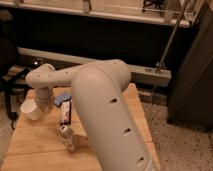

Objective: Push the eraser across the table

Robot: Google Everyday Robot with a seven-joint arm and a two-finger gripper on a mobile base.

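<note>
The eraser (65, 114), a flat black block with a white and red label, lies on the pale wooden table (35, 147) left of centre. My white arm bends over the table's left side. Its end, the gripper (46, 103), hangs shut just left of the eraser, between it and a white cup (31, 109). It does not touch the eraser. The arm's thick link hides the table's right half.
A light-blue sponge pad (62, 98) lies just behind the eraser. A small pale can with a white top (65, 133) stands in front of it. Dark cabinets and a metal rail run behind the table; a black chair stands at the left.
</note>
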